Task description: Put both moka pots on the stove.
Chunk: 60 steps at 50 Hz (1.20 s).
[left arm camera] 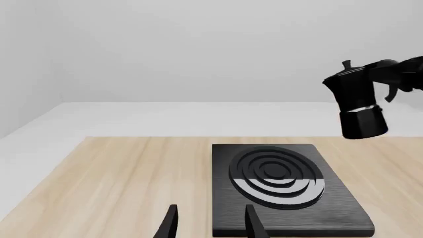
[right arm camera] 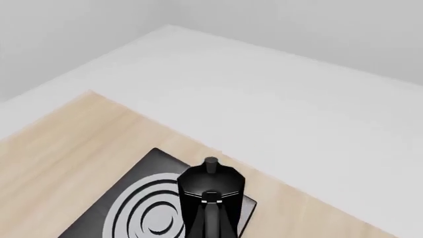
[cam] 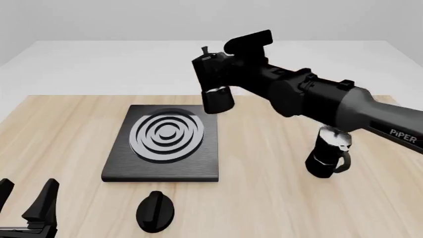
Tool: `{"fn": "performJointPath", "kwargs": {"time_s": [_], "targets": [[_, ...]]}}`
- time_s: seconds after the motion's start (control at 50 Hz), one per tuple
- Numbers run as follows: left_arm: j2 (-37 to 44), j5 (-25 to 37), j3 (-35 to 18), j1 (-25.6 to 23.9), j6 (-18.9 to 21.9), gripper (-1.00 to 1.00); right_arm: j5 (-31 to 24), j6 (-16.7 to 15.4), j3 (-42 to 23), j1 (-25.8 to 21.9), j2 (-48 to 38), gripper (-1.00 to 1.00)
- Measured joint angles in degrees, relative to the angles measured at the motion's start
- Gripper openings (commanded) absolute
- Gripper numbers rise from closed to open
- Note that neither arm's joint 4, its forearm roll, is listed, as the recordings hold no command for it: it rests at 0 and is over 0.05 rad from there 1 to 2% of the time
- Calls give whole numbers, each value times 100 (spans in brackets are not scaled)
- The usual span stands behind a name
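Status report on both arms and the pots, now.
Right gripper shut on lifted moka pot, above stove far right edge. Left gripper open, low, empty. Second moka pot on table. Burner unobstructed.

**A:** What can't you make out here?

**B:** The right gripper (cam: pixel 233 67): its fingers sit behind the lifted moka pot (cam: pixel 213 82), so the grip itself is hidden. In the right wrist view the pot's handle runs off the edge.

**A:** And the left gripper (cam: pixel 26 201)?

**B:** Cut off at the corner, just two finger tips showing. The second moka pot (cam: pixel 328 154) has its top tucked behind the right arm (cam: pixel 330 101).
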<state>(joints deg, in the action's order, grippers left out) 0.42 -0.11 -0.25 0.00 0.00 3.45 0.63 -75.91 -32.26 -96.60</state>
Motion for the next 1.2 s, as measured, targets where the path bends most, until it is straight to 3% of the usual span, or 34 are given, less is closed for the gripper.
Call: {"fn": "performJointPath", "kwargs": {"time_s": [0.58, 1.2], "targets": [[0, 0, 0, 0, 0, 100, -816, 11, -3375, -370, -2611, -100], [0, 0, 0, 0, 0, 100, -1823, 109, -5850, -585, -4331, -100]]}}
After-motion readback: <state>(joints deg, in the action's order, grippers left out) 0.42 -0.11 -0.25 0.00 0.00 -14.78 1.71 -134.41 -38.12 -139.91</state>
